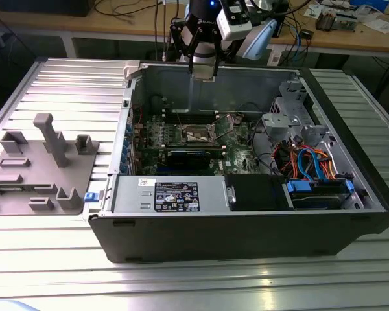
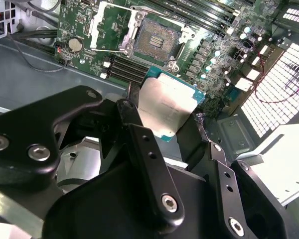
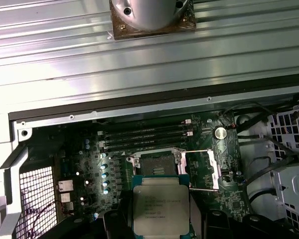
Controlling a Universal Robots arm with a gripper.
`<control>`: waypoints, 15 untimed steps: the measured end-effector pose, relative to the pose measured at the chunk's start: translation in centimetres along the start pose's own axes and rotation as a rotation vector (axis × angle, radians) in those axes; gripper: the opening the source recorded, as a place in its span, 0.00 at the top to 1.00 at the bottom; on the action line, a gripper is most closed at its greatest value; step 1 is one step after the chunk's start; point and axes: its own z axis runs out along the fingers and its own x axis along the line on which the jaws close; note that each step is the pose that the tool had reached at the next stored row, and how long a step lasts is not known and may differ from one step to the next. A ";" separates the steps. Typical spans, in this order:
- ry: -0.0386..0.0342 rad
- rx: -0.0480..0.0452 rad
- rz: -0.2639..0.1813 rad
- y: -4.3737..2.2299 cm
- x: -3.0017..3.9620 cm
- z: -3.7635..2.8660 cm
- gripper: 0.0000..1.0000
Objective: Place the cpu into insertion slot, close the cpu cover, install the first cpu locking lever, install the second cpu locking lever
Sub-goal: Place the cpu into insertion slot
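Note:
My gripper [image 1: 203, 70] hangs above the back wall of the open computer case [image 1: 246, 240]. In both wrist views it is shut on the cpu [image 2: 167, 107] [image 3: 161, 209], a flat square chip with a silver-grey top and a green edge, held by two opposite sides between the black fingers [image 2: 132, 117]. Beyond the chip lies the green board [image 3: 89, 164] with the insertion slot [image 2: 157, 37] [image 3: 157, 164] [image 1: 200, 134], a dark square socket that stands uncovered. The cpu cover [image 2: 109, 25] [image 3: 205, 169], a silver frame plate, is swung open beside the slot.
A grey moulded fixture [image 1: 42, 162] sits on the ribbed table at the exterior view's left. Inside the case are the power supply [image 1: 175, 194], a black card [image 1: 188, 157], memory slots [image 3: 144, 134] and a drive cage with orange and blue cables [image 1: 311, 168].

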 end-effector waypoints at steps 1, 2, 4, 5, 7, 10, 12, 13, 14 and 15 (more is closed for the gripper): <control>0.0000 0.0000 0.000 0.00 0.00 0.00 0.46; -0.0001 0.0000 0.000 0.00 0.00 0.00 0.46; 0.0000 0.0000 0.000 0.00 0.00 0.00 0.46; -0.0002 0.0000 0.001 0.00 0.00 0.00 0.46; -0.0004 -0.0001 0.005 0.00 0.00 0.00 0.46; -0.0014 0.0001 0.015 0.00 0.00 0.00 0.46; -0.0033 -0.0002 0.037 0.00 0.00 0.01 0.46; -0.0048 -0.0004 0.054 0.00 0.00 0.03 0.46; -0.0063 -0.0006 0.070 0.00 0.00 0.04 0.46; -0.0074 -0.0006 0.082 -0.01 0.00 0.05 0.46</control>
